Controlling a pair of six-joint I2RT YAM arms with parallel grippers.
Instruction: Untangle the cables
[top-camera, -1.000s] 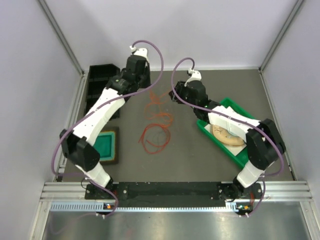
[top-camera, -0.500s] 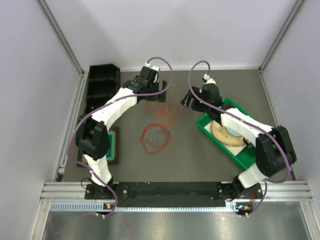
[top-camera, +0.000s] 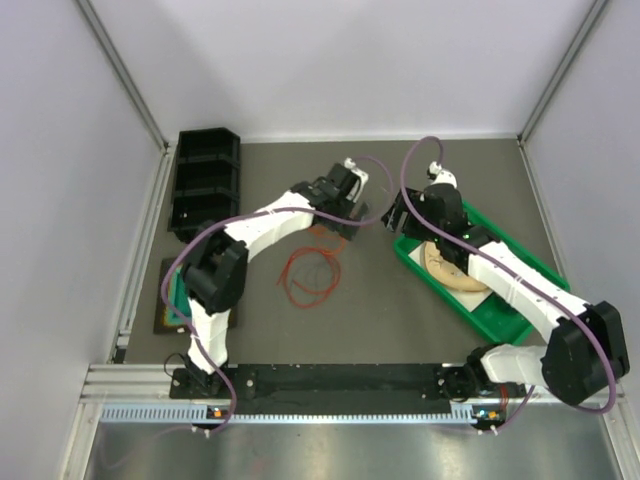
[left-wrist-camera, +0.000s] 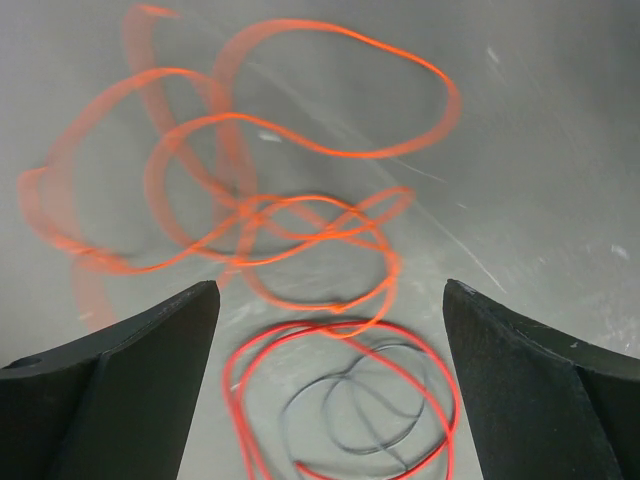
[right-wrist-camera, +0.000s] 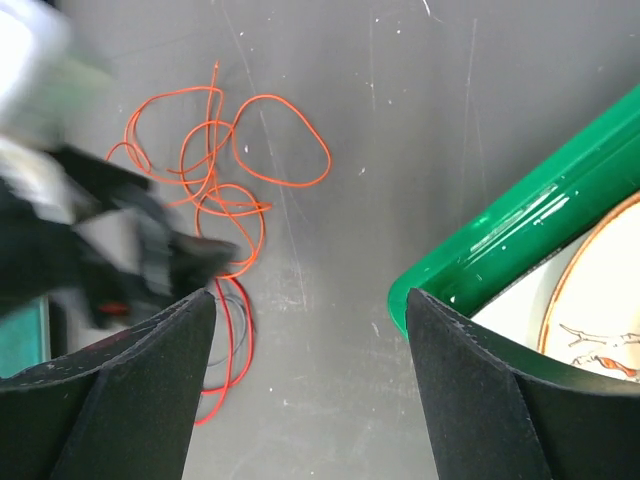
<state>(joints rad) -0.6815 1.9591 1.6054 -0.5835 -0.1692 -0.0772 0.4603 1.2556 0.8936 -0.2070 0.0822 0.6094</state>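
You're in a robotics lab cell — plain pale walls (top-camera: 350, 60) in aluminium struts (top-camera: 118, 68) box in a grey table (top-camera: 380, 320). The left arm (top-camera: 260, 225) and right arm (top-camera: 510, 280) are bolted to a metal rail (top-camera: 340, 380) at the near edge — with a black bin (top-camera: 205, 185) and green tray (right-wrist-camera: 500, 240) as props.

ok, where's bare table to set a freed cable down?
Free: near strip between cables and rail; far edge right of the bins; far-right corner behind the tray. Crowded: centre, with the open left gripper over the cables and the open right gripper filling the gap to the tray.
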